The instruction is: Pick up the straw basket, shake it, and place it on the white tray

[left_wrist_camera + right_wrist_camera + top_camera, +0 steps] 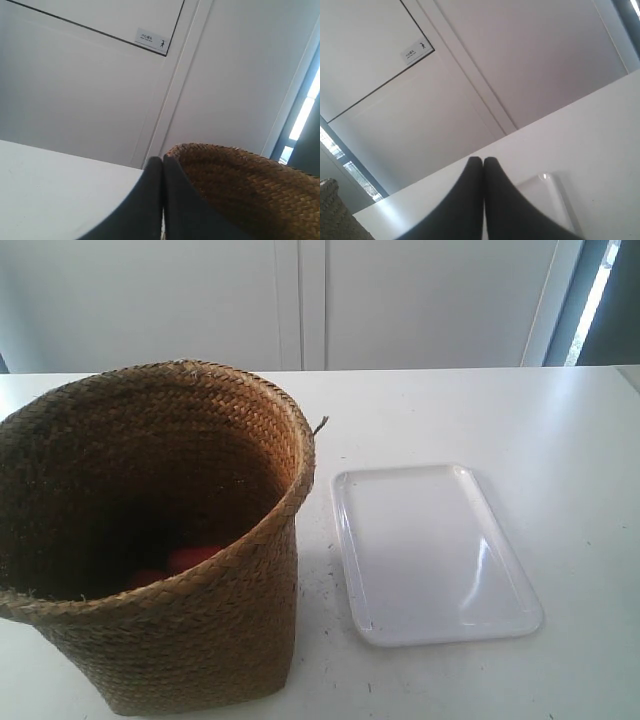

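The straw basket [200, 630] stands upright on the white table at the exterior view's left, brown and woven, with something red [190, 558] low in its dark interior. Beside it, apart from it, the white tray [430, 550] lies flat and bare. No arm shows in the exterior view. My left gripper [162, 161] is shut with nothing between its black fingers, and the basket's rim [240, 165] rises just beyond them. My right gripper [483, 161] is also shut and holds nothing, with a corner of the tray [547, 192] past its fingers.
The white table [480, 410] runs back to a pale panelled wall [300, 300]. A window strip [600, 290] sits at the far right. A stray straw end [320, 425] sticks out from the basket's rim.
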`<state>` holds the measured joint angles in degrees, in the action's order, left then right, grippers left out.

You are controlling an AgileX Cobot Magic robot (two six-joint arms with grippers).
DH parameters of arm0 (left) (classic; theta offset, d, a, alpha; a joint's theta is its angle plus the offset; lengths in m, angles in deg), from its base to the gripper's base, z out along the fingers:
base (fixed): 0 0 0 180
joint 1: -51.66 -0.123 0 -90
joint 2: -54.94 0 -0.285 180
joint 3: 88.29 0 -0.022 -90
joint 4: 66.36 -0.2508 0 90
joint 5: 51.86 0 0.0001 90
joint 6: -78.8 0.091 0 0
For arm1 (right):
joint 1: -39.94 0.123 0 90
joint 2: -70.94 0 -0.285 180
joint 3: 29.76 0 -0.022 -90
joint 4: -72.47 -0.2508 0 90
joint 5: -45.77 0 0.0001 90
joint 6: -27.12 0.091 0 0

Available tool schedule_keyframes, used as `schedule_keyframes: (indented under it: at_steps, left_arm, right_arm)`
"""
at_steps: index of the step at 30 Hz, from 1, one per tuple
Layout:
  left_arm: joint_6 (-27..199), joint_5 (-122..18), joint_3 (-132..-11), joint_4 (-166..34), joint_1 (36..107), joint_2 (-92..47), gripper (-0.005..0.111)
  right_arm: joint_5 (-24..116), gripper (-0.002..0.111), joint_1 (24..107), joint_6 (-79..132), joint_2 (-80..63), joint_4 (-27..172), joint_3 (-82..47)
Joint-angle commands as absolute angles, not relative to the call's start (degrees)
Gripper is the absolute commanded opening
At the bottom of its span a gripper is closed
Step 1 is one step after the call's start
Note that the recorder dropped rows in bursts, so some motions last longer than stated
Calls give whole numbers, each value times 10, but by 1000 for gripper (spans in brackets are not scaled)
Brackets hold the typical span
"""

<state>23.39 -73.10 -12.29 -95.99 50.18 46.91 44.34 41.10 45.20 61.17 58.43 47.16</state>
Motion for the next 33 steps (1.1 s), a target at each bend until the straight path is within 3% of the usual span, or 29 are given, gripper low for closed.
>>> schedule_keyframes:
  at_steps: [1,7,10,15,19,22,25,29,33]
  left_arm:
    - [227,-691,-119,-965,499,471,0]
    - [209,-664,-119,-964,499,471,0]
    - [202,-649,-131,-902,499,471,0]
    - [305,-461,-291,-941,499,453,0]
    - [363,-409,-403,-944,499,345,0]
    - [427,-328,-506,-956,499,183,0]
    - [505,-150,-650,-922,499,3,0]
    - [720,71,-818,-673,499,-104,0]
    - [750,105,-861,-593,499,-126,0]
  right_arm:
    - [449,0,410,456,615,588,475]
    - [449,0,410,461,615,585,475]
    - [446,0,410,589,615,553,470]
    - [422,0,410,487,596,558,336]
    - [458,0,410,410,491,558,209]
    - [572,0,410,242,326,560,82]
    - [804,0,410,180,145,560,-98]
    - [1085,0,412,180,0,539,-279]
    - [1154,0,437,180,-39,525,-324]
